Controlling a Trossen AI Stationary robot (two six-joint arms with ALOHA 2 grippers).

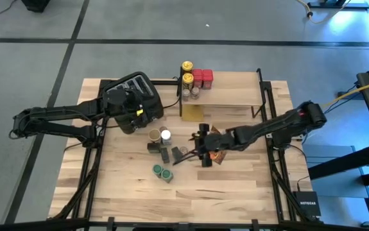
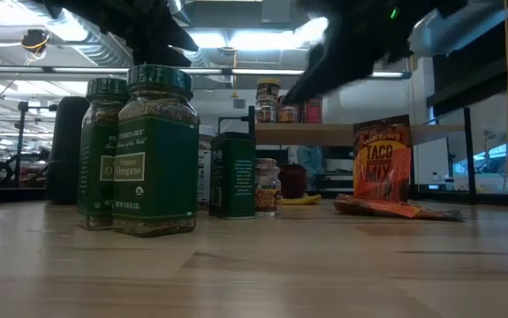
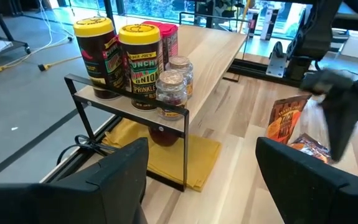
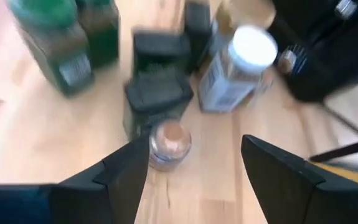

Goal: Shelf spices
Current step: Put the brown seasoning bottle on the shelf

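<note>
High view only: left gripper parked over the toaster, jaws wide apart, empty. Right wrist view catches what overhead misses: right gripper jaws apart just above a small tan-lidded jar, touching nothing. Left wrist view: two yellow-lidded jars sitting on the shelf already

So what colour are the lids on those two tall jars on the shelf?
Yellow lids on both tall jars, clearest in the left wrist view.
</note>
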